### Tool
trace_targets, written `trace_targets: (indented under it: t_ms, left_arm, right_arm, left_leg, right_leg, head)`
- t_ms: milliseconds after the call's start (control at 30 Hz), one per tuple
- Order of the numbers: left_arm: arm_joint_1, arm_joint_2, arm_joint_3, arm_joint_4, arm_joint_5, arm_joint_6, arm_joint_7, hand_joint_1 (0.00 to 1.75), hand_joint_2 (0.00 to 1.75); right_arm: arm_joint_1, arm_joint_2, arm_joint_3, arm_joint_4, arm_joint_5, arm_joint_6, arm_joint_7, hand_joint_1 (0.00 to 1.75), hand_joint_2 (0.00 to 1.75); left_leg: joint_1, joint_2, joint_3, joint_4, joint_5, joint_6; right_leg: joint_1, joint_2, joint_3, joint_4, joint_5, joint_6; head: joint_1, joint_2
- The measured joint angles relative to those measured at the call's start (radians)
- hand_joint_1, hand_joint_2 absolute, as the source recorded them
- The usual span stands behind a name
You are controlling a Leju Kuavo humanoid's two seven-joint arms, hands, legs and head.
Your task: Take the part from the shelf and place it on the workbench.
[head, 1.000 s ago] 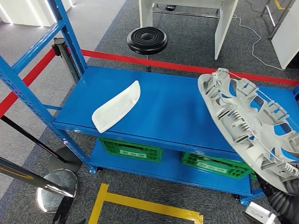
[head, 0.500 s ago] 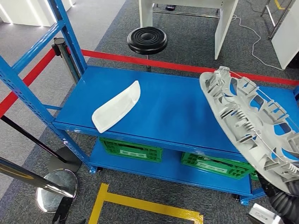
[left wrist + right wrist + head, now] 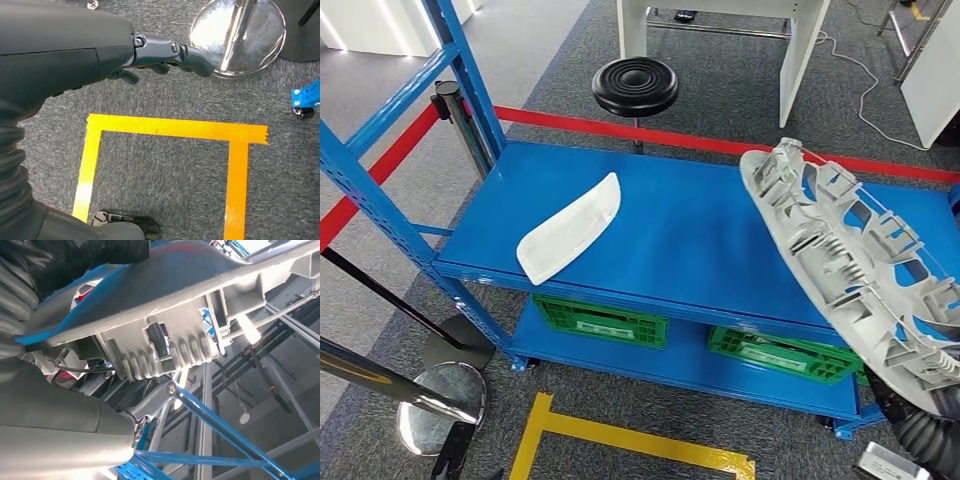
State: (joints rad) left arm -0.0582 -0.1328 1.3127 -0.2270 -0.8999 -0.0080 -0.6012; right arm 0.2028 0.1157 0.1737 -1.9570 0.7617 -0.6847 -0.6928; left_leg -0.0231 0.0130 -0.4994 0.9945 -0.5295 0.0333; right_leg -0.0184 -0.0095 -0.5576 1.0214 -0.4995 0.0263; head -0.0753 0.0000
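A large round grey part [image 3: 848, 260] with a ribbed, slotted back is held tilted in the air over the right end of the blue shelf [image 3: 682, 230]. My right hand [image 3: 113, 425] grips it from below, with one finger against the ribbed underside of the grey part [image 3: 170, 295]; in the head view the part hides the hand. A curved white part [image 3: 569, 228] lies on the shelf's top deck toward the left. My left hand [image 3: 158, 52] hangs over the carpet floor with its fingers stretched out and nothing in it.
Two green crates [image 3: 601, 322] [image 3: 780, 355] sit on the lower deck. A black stool [image 3: 635, 86] and a red barrier belt [image 3: 569, 122] stand behind the shelf. A chrome stanchion base [image 3: 441, 405] and yellow floor tape [image 3: 622, 440] lie in front.
The grey part has shifted slightly left and up in my right hand. The shelf and white part have not moved.
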Motion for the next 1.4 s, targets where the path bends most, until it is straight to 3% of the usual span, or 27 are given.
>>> trace_targets:
  t_ms: [1400]
  left_arm:
    - [-0.001, 0.003, 0.0, 0.0, -0.012, -0.018, -0.013, 0.0, 1.75]
  right_arm:
    - [0.047, -0.023, 0.016, -0.017, -0.016, 0.0, 0.0, 1.75, 1.75]
  left_leg:
    - [0.0, 0.0, 0.0, 0.0, 0.0, 0.0]
  right_leg:
    - [0.0, 0.0, 0.0, 0.0, 0.0, 0.0]
  head:
    - [0.0, 0.0]
